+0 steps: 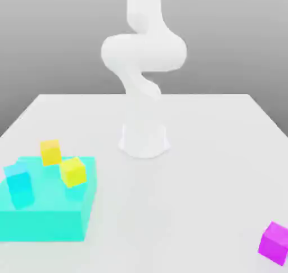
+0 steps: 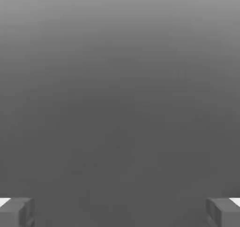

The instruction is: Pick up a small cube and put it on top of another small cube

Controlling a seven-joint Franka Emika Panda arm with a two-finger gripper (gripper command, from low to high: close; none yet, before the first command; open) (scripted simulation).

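Hand (image 2: 120,212) spread wide, empty; we count one matte magenta cube (image 1: 275,243), two yellow cubes, one cyan cube (image 1: 19,182).

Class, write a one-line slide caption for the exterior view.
White arm rises behind a cyan platform carrying golden-yellow cube, lemon-yellow cube and cyan cube; magenta cube sits apart.

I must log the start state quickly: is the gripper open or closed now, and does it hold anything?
Gripper: open, fingers wide apart, holding nothing.
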